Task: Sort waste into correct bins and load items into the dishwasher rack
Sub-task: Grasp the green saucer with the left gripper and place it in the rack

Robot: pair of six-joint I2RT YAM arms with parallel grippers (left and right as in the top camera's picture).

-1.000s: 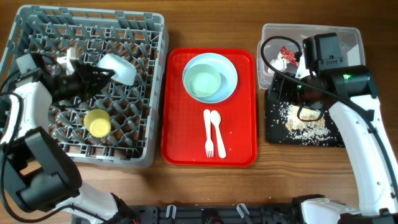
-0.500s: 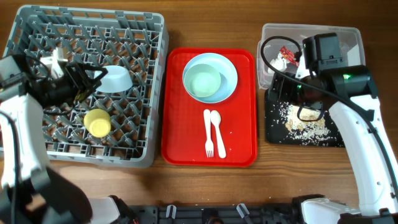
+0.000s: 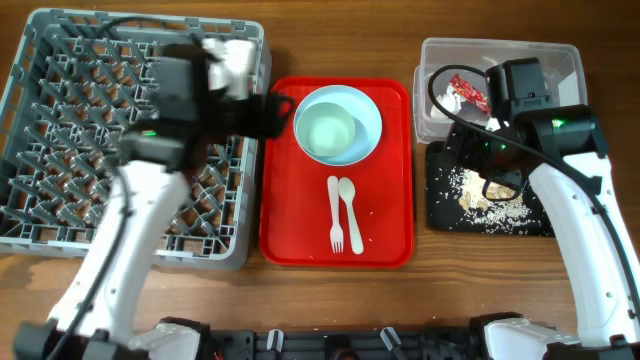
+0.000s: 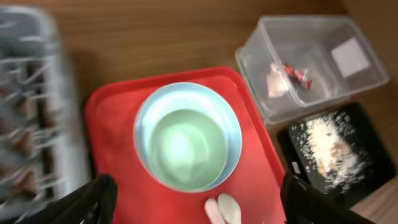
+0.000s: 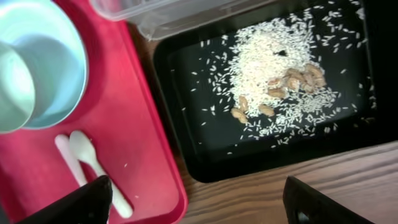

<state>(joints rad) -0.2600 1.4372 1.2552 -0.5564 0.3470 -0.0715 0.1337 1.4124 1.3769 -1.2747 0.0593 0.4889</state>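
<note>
now the left gripper [image 4: 199, 202], spread wide and empty, should pinch the green bowl [image 4: 186, 146] by its rim (near side), lifting straight off the blue plate [image 4: 235, 137].

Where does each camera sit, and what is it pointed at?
Overhead: above the table, facing down on grey rack, red tray, left arm, right arm.
Left wrist: on left arm, down at green bowl; left fingers at bottom corners.
Right wrist: on right arm, down at black tray; right fingers at bottom corners.
All show the red tray.
</note>
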